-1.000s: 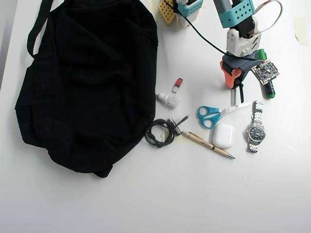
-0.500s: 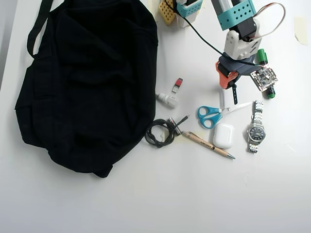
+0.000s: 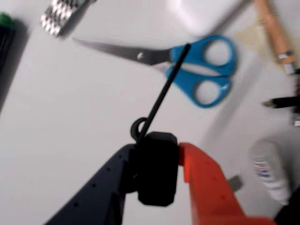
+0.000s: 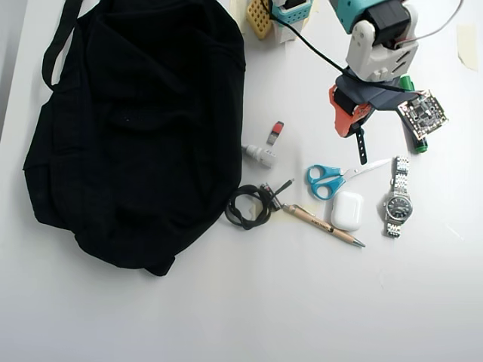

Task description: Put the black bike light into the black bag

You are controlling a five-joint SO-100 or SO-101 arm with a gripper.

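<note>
One camera sits high up and looks straight down at the whole white table (image 4: 226, 317). The other rides on the arm, close above the table, looking down past its gripper (image 3: 157, 176). Both show the blue scissors (image 4: 326, 181).

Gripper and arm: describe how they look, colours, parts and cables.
The gripper has one dark navy plastic finger and one orange plastic finger, the navy one dotted with small holes. In the overhead view the arm is white with teal perforated brackets, a thin black cable and a bare circuit board.
</note>
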